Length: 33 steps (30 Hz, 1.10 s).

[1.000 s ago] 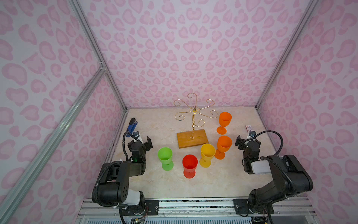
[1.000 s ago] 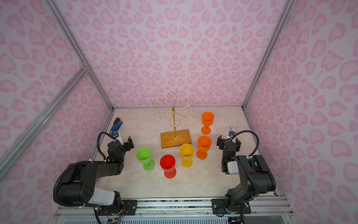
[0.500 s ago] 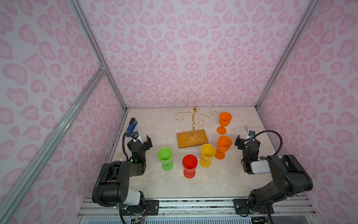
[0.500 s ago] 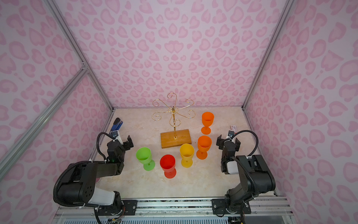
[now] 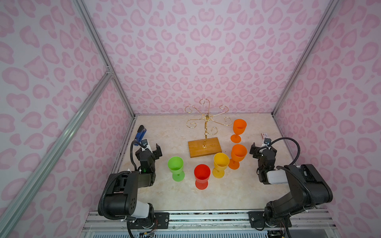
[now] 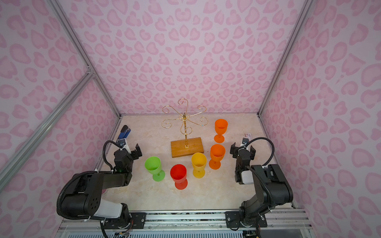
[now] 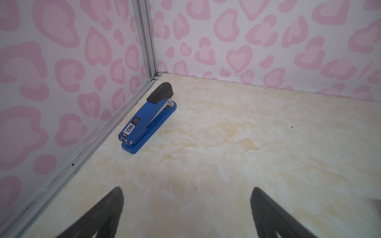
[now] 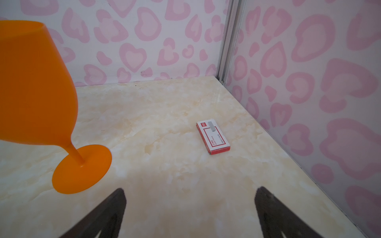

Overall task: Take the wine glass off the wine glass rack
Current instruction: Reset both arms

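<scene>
Wine glass rack (image 5: 204,147) unmoved; stapler (image 7: 147,117) label only in left wrist view

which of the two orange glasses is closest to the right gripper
The front orange glass, next to the yellow glass; the other orange glass stands farther back, beside the rack.

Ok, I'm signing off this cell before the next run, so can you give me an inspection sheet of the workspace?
Surface: pale marbled tabletop, no spills seen.
Job's things: wine glass rack upright, no glass on its arms; green glass, red glass, yellow glass, near orange glass and far orange glass stand upright on the tabletop.
Clutter: blue stapler by the left wall; staple box near the right wall.
Grippers: left gripper and right gripper open, holding nothing.
Cables: left wrist cable and right wrist cable loop free of the glasses.
Surroundings: pink heart-print walls, aluminium frame posts.
</scene>
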{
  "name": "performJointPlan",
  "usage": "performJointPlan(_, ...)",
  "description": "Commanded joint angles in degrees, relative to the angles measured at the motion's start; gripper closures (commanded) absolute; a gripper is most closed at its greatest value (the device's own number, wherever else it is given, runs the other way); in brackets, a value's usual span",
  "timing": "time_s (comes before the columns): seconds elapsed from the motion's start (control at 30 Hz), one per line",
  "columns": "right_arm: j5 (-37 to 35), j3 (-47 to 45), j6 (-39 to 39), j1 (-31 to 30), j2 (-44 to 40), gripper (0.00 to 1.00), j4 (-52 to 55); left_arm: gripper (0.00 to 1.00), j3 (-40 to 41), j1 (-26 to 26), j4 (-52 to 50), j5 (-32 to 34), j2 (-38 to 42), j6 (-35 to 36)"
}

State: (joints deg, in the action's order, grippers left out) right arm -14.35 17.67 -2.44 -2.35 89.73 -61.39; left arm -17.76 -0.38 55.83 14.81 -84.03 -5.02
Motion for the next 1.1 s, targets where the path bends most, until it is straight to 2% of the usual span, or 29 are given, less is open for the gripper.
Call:
performJointPlan(0.0,-0.7,-0.3,0.1,0.0,0.2,0.02,-1.2,0.02,0.1,0.0,2.5,0.4,-0.1,-0.4)
performJointPlan(0.5,-0.4,-0.3,0.2,-0.1,0.3,0.02,-1.3,0.02,0.1,0.0,2.4,0.4,-0.2,-0.4)
performJointPlan(0.6,5.4,-1.6,2.4,0.0,0.2,0.02,-3.8,0.02,0.1,0.0,2.5,0.2,-0.2,-0.4)
performJointPlan(0.7,1.4,-0.5,0.3,0.2,0.3,0.02,-1.9,0.02,0.2,0.1,2.6,0.2,-0.2,-0.4)
performJointPlan(1.07,0.8,-0.3,0.5,0.0,0.3,0.02,-1.4,0.02,0.2,0.0,2.6,0.2,-0.1,-0.4)
